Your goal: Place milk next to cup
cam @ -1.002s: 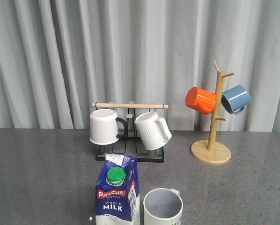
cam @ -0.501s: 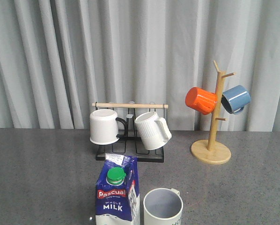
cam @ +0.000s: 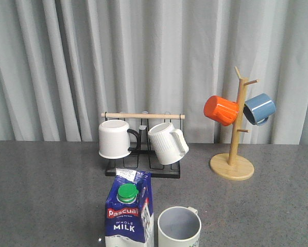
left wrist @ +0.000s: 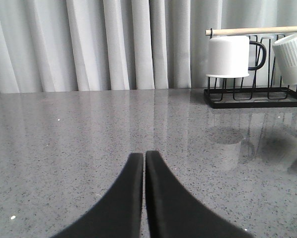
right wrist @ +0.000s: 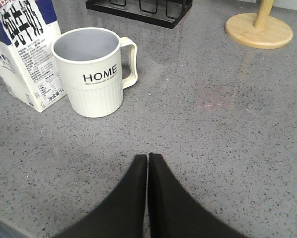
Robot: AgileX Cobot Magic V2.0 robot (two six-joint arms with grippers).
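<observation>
The milk carton [cam: 129, 213] stands upright at the table's front middle, blue and white with a green cap. It also shows in the right wrist view [right wrist: 23, 47]. The cream "HOME" cup [cam: 179, 226] stands right beside it, on its right, and shows in the right wrist view [right wrist: 92, 72] with its handle turned away from the carton. My right gripper [right wrist: 148, 157] is shut and empty, over bare table short of the cup. My left gripper [left wrist: 144, 155] is shut and empty over bare table. Neither gripper shows in the front view.
A black wire rack [cam: 143, 167] with a wooden bar holds a plain white mug [cam: 114, 139] and a ribbed white mug [cam: 167, 143] behind the carton. A wooden mug tree [cam: 232, 165] at the back right carries an orange mug [cam: 221, 110] and a blue mug [cam: 259, 108].
</observation>
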